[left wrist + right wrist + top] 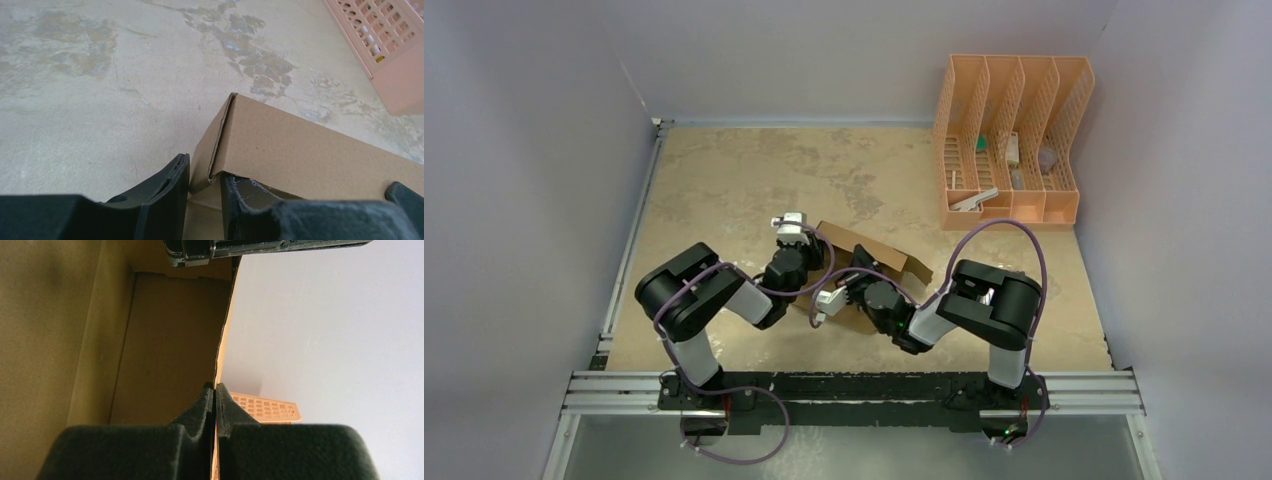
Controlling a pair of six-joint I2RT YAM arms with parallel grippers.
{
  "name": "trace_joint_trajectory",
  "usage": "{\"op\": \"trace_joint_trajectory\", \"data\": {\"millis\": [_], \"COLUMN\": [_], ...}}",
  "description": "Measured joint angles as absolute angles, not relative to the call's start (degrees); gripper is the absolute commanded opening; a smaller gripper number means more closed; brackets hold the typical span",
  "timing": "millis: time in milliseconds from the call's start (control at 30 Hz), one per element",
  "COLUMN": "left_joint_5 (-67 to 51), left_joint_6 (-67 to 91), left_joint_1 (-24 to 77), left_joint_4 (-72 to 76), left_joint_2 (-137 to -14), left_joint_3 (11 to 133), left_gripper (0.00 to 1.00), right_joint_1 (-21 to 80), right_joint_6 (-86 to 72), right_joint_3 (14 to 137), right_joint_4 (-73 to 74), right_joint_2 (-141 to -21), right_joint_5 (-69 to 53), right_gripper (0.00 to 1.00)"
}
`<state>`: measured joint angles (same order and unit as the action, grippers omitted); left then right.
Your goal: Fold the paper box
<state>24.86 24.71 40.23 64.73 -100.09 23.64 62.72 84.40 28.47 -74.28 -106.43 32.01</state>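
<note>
Beyond, orange rack [1014,208]; right hand [215,392] pinches paper box [300,150]; left hand [205,175], grip unclear.

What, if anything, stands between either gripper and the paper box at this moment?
Nothing visible does. The right gripper is shut on a thin cardboard edge of the paper box, and the left gripper, open, straddles one corner of it with a finger on either side.

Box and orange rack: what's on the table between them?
Nothing: only bare, stained table lies between the box and the rack, shown in the left wrist view.
</note>
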Motion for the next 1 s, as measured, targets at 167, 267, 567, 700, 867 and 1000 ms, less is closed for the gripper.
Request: {"op": "trace_joint_trajectory", "data": {"millis": [167, 267, 567, 700, 867, 1000], "left_joint_5": [31.59, 35.35, 43.29, 44.4, 45.87, 45.63], "left_joint_6": [26.06, 26.63, 28.21, 28.53, 28.82, 28.86], "left_joint_1": [41.87, 43.07, 45.21, 45.67, 46.17, 46.24], "left_joint_4": [67.42, 68.12, 68.12, 69.08, 68.84, 68.14], "left_joint_2": [-101.89, -102.41, -103.2, -103.81, -103.9, -103.96], "left_joint_3": [23.64, 23.64, 23.94, 23.99, 24.16, 24.71], "left_gripper": [0.24, 0.23, 0.2, 0.19, 0.18, 0.2], "right_joint_1": [63.0, 63.13, 63.24, 62.98, 62.65, 62.46], "right_joint_6": [84.16, 83.94, 83.37, 83.44, 83.42, 83.29], "right_joint_3": [29.04, 29.15, 29.67, 29.52, 29.17, 29.02], "right_joint_4": [-73.73, -73.63, -73.01, -72.03, -71.02, -70.3], "right_joint_2": [-106.43, -106.43, -106.41, -105.8, -105.03, -104.42], "right_joint_5": [31.97, 31.88, 30.46, 29.71, 28.71, 28.67], "right_gripper": [0.0, 0.0, 0.0, 0.0, 0.0, 0.0]}}
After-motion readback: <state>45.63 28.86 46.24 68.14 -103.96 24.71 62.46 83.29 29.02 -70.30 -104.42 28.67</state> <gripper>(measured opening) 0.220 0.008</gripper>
